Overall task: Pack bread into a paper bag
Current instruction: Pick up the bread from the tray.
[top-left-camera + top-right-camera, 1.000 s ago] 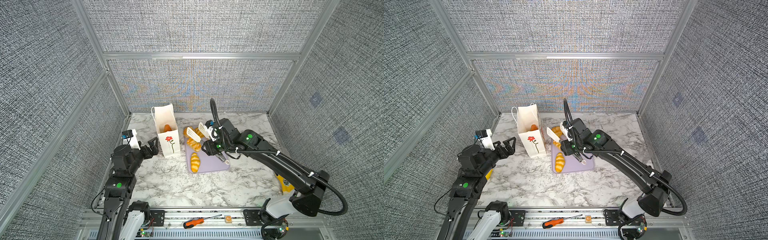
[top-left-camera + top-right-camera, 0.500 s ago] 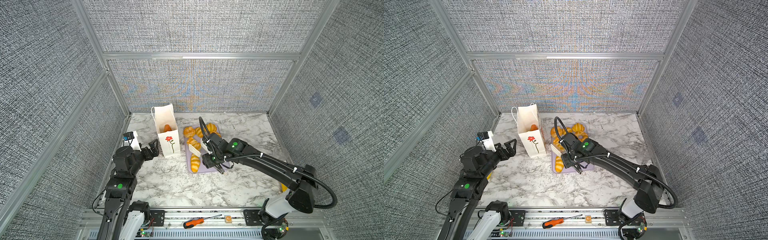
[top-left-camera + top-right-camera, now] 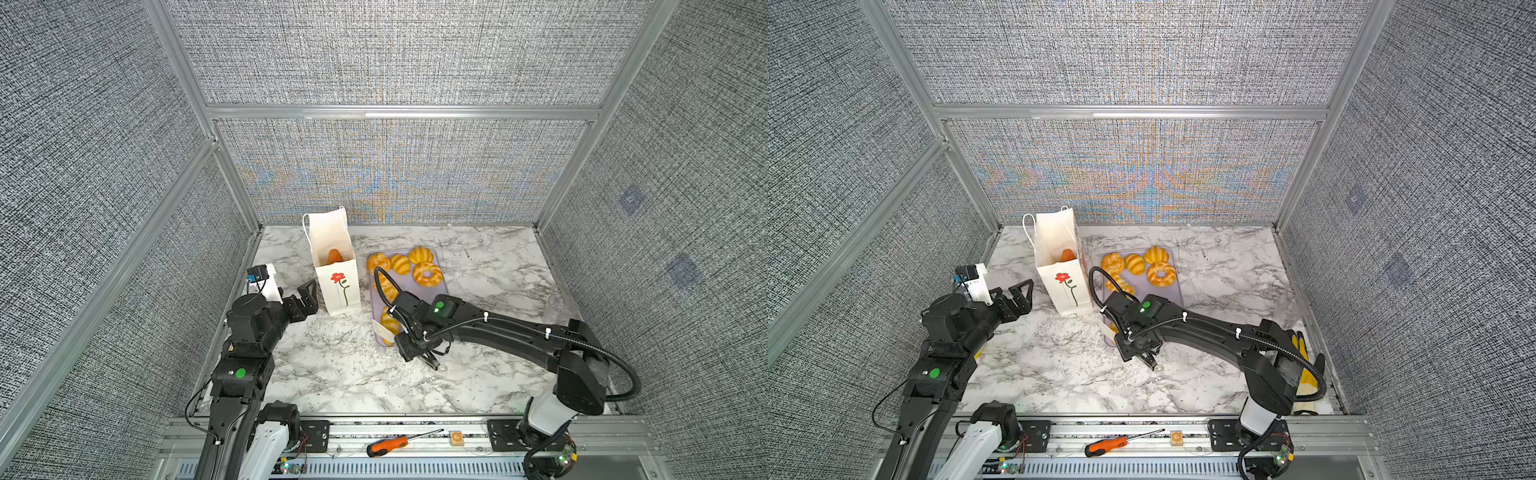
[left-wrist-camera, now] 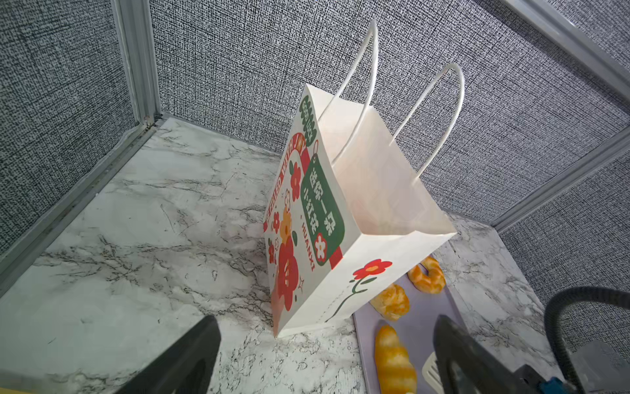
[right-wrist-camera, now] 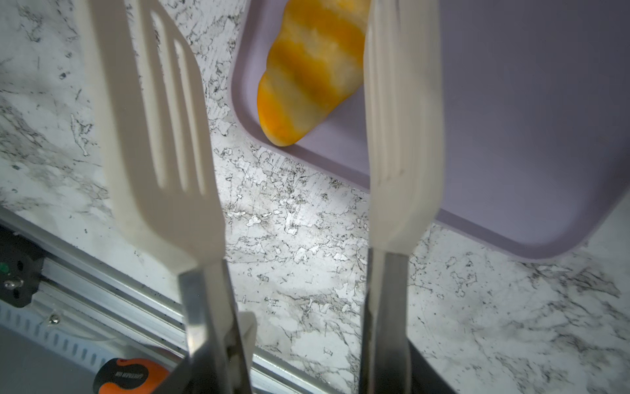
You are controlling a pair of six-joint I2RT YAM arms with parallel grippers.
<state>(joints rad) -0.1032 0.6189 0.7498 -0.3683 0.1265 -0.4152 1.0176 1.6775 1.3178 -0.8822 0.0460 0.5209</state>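
The white paper bag [image 3: 338, 286] [image 3: 1066, 291] [image 4: 361, 245] stands open on the marble, with one orange-brown piece of bread [image 3: 333, 256] [image 3: 1068, 254] inside. Several golden pieces of bread [image 3: 427, 273] [image 3: 1160, 273] lie on a lilac tray [image 3: 420, 293] [image 5: 511, 119] right of the bag. My left gripper [image 3: 305, 297] [image 4: 324, 358] is open and empty, just left of the bag's base. My right gripper [image 3: 407, 338] [image 5: 300, 371] is shut on white-tipped metal tongs [image 3: 383, 329] [image 5: 163, 136]. Their blades stand apart at the tray's near left corner, either side of a striped roll [image 3: 389, 322] [image 5: 313, 68], not squeezing it.
An orange-handled screwdriver [image 3: 386, 444] [image 5: 129, 375] lies on the front rail. A yellow glove [image 3: 1304, 365] sits by the right wall behind the right arm. Fabric walls enclose the table on three sides; the bag is near the back left corner.
My right arm has swung the tongs from the tray's far end, near the bag, back and down to its near left corner. The left arm has hardly moved.
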